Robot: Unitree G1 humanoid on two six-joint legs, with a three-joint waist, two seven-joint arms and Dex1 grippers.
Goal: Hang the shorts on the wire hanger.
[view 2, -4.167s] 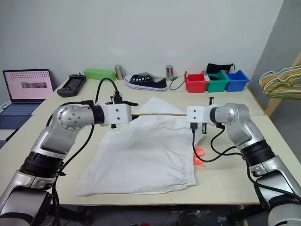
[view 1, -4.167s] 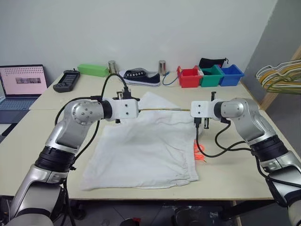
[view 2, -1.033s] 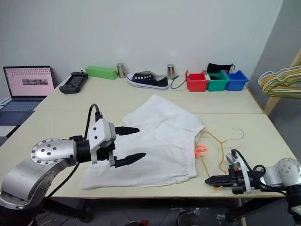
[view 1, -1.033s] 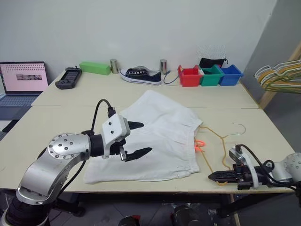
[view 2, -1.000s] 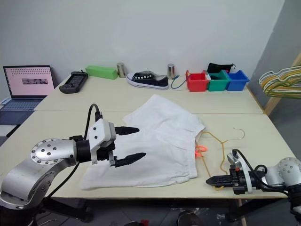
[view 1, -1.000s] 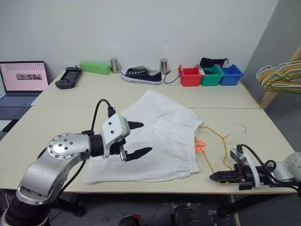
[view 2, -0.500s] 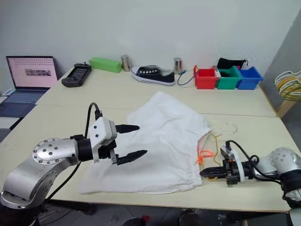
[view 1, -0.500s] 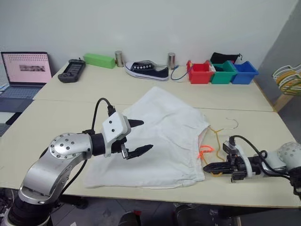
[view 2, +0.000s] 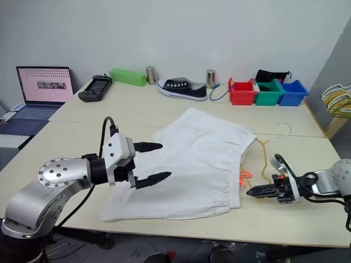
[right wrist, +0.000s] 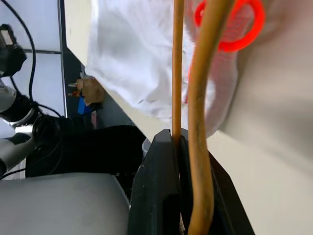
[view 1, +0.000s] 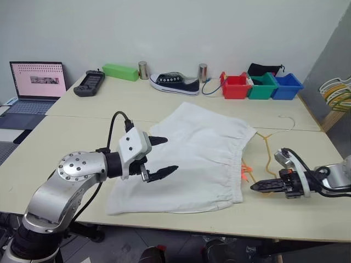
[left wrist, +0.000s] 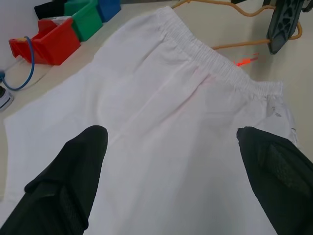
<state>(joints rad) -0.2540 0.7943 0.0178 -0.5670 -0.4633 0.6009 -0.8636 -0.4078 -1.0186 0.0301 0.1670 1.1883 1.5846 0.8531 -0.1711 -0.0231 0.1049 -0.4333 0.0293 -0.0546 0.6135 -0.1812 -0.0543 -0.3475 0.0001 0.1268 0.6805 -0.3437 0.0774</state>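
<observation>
Shorts (view 1: 192, 156): white, thin fabric, spread flat on the near table (view 1: 66, 142), gathered elastic waistband toward the robot's right; orange drawstring (view 1: 245, 173) spilling out around the waistband's middle.

Wire hanger (view 1: 267, 152): thin yellow-tan wire, held off the table at the waistband opening, small hook (view 1: 287, 121) pointing away from the robot.

Left gripper (view 1: 159, 156): raised over the shorts' left half, jaws spread wide, nothing between them.

Right gripper (view 2: 258, 191): at the table's near right, jaws clamped on the hanger's wire (the head views show only dark fingertips meeting the wire).

Right wrist view: the wire (right wrist: 200, 122) pinched between the fingers, a second strand alongside, the drawstring loop (right wrist: 230, 24) beyond.

Left wrist view: waistband gathers in detail, with the red bin (left wrist: 49, 41) and green bin (left wrist: 83, 19) past the fabric.
</observation>
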